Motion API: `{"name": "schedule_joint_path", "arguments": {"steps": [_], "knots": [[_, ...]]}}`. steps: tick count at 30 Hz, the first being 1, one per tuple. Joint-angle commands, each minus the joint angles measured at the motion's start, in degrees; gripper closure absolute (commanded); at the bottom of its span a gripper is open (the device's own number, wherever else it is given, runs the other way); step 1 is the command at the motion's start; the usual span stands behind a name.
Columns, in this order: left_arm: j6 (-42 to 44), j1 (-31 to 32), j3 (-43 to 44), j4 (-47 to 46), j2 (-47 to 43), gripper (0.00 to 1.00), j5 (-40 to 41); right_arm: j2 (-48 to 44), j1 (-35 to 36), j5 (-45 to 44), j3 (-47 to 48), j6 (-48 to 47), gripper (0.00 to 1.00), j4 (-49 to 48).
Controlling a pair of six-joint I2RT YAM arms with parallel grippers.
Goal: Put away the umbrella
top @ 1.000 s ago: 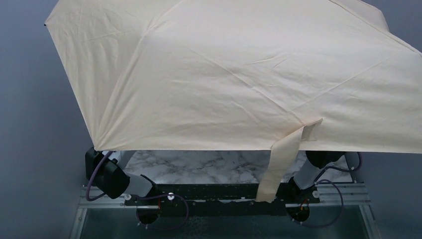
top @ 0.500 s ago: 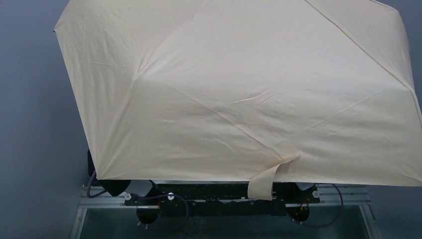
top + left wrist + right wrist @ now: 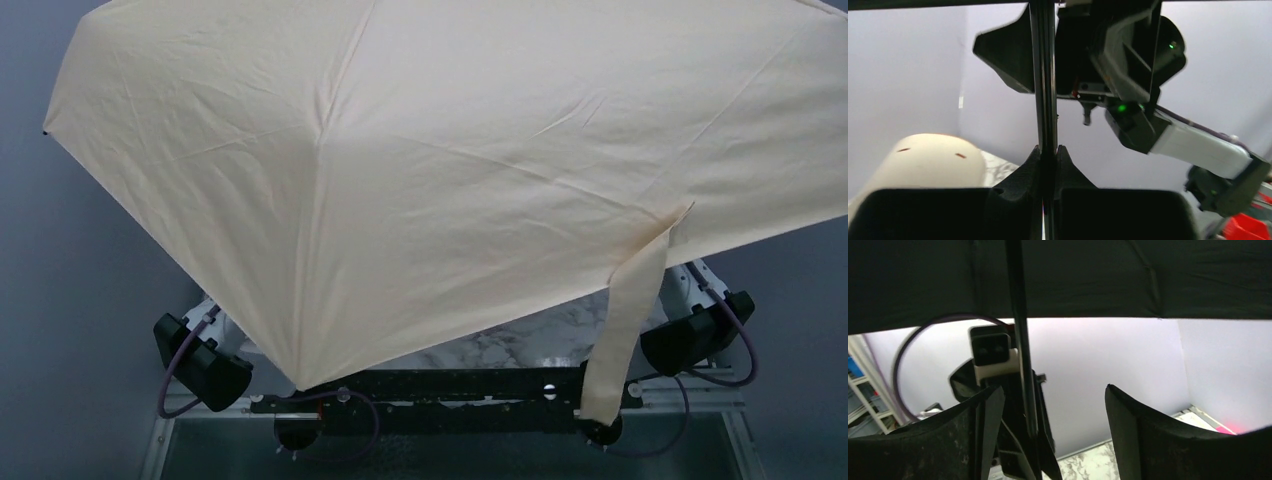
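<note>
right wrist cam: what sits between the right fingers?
In the right wrist view, the umbrella's black shaft stands between the open right fingers, near the one at the view's left. The rest of the gap is bare.

Umbrella (image 3: pixel 450 170) above table (image 3: pixel 505 347), strap (image 3: pixel 630 310) near-right

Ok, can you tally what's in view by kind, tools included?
umbrella: 1
white drum: 1
tools: 2 (left tool shut on the umbrella shaft; right tool open)
total: 4
</note>
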State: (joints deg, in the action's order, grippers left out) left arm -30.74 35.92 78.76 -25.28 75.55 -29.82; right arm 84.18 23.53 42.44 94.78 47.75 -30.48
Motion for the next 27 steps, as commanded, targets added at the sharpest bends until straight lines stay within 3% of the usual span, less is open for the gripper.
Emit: {"name": "schedule_joint_path", "arguments": {"steps": [1, 12, 19, 27], "knots": [[8.84, 0.57, 7.06, 8.89, -1.21, 1.0, 11.49, 0.12, -0.15, -3.66, -1.13, -4.39, 0.21, 2.12], [14.04, 1.32, 15.59, 29.84, 2.48, 1.0, 21.51, 1.54, -0.02, -6.15, -3.11, -7.06, 0.21, -0.32], [14.41, 1.85, 17.97, 35.56, 3.96, 1.0, 24.38, 2.37, 2.05, -13.45, -2.72, -8.94, 0.2, -2.71], [13.65, 2.13, 17.8, 35.91, 3.76, 1.0, 24.43, 4.62, 4.94, -23.22, -2.35, -6.66, 0.2, -5.88]]}}
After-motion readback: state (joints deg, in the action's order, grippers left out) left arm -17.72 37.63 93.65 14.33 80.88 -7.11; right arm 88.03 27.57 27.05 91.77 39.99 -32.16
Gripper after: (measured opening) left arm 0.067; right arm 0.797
